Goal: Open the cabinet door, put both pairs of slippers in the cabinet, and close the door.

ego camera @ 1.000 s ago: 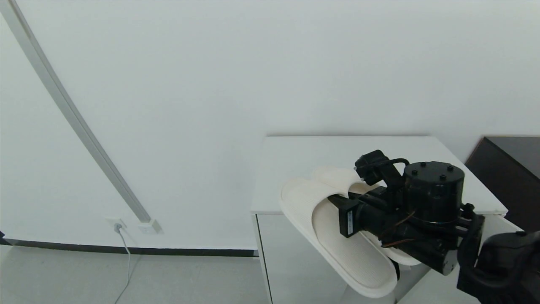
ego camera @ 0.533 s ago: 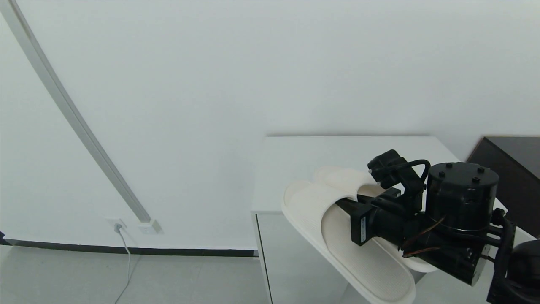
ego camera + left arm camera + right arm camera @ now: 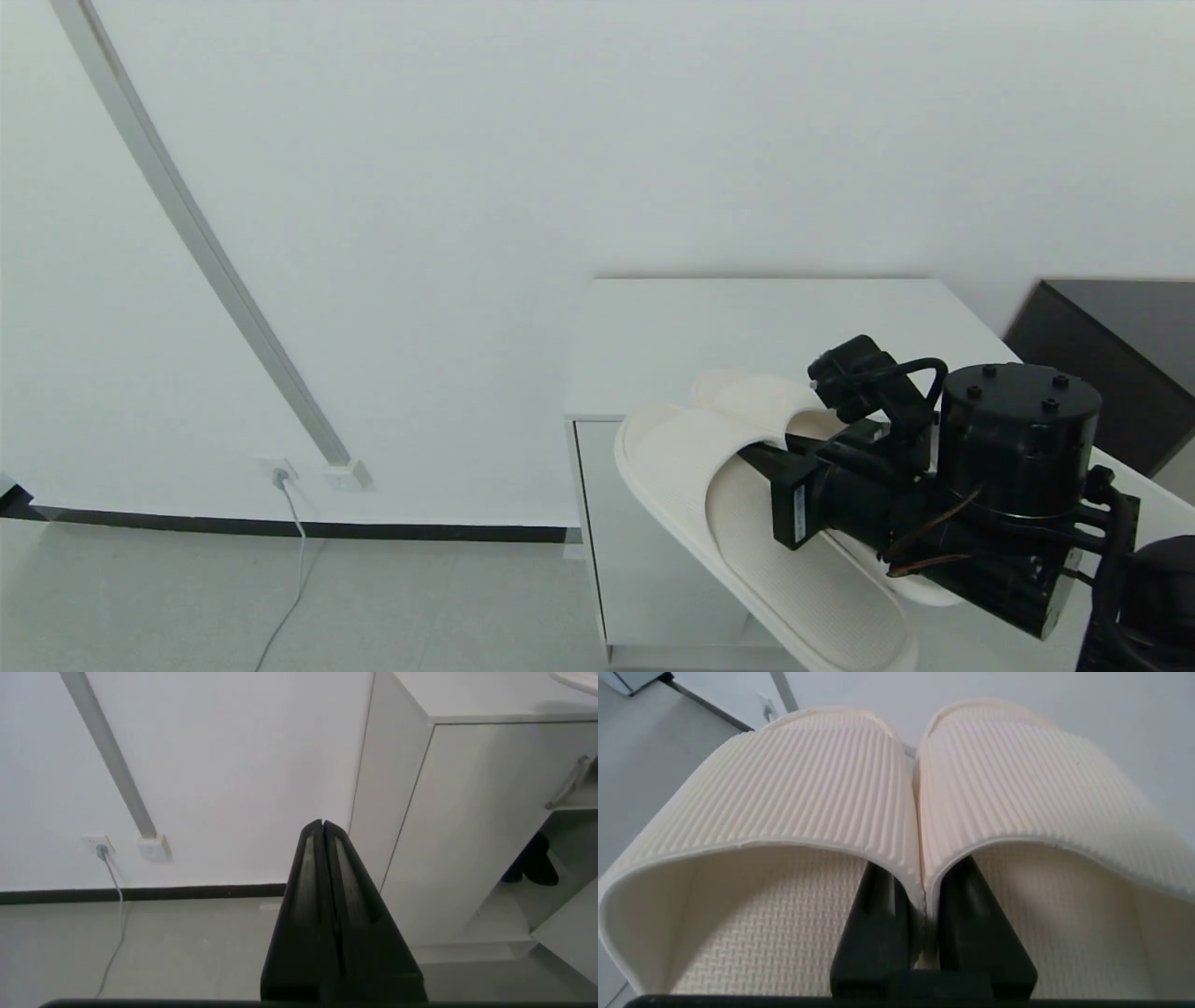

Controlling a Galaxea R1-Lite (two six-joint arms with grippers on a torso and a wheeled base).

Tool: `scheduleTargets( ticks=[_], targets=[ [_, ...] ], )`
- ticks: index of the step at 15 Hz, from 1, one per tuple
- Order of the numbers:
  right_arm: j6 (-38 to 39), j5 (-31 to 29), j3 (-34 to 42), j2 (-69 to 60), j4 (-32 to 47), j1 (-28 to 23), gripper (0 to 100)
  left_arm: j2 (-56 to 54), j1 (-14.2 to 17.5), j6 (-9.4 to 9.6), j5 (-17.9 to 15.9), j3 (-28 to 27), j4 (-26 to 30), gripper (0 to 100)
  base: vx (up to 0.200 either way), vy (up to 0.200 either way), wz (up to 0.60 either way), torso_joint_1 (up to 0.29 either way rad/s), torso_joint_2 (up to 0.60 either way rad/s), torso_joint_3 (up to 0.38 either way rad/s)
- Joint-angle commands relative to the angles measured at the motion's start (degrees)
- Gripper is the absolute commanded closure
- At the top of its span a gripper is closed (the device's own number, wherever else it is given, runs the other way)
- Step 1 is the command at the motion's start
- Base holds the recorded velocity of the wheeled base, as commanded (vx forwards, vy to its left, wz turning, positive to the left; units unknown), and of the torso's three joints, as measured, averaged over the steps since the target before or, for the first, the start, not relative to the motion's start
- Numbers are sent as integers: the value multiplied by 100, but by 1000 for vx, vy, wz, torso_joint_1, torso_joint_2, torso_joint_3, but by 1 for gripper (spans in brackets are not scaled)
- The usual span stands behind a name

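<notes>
Right gripper (image 3: 761, 457): clamped on one pair of slippers (image 3: 803, 569). Its fingers are pushed under both straps and the inner edges are pinched together, as the right wrist view shows.
Slippers' place: held tilted in the air, toes up by the front top edge of the cabinet (image 3: 747, 327), heels lower and nearer the robot. They rest on nothing.
Left gripper (image 3: 322, 859): fingers are pressed together with nothing between them. It is pointed toward the cabinet's corner and the wall, well apart from both.
Door: an opening with a shelf (image 3: 579, 807) is seen beside the front panel that carries the handle (image 3: 570, 782), so the opening step is judged done.
Done so far: door opened, one pair picked up.
Left to do: this pair is yet to be set inside and the door is yet to be shut. How the other pair stands cannot be told. The task is judged near its middle.
Change: the whole head picture is shifted, with the wall strip (image 3: 205, 252) and the cabinet placed differently, so the camera is taken to have moved. Over the last second the gripper and slippers are carried toward the robot's right and slightly lower in the frame, with the grip unchanged.
</notes>
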Motion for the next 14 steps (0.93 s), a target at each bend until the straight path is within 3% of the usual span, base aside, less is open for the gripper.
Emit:
scheduleTargets(
  ticks=[1,14],
  targets=[
    [8,6,-2,53,4,17,100,-1,0,0,3,1,-1,100,-200,0,0,2,2,7],
    [26,-3,95,141,-13,-62,100,-1,0,0,3,1,-1,100,0,0,0,0,0,0]
  ],
)
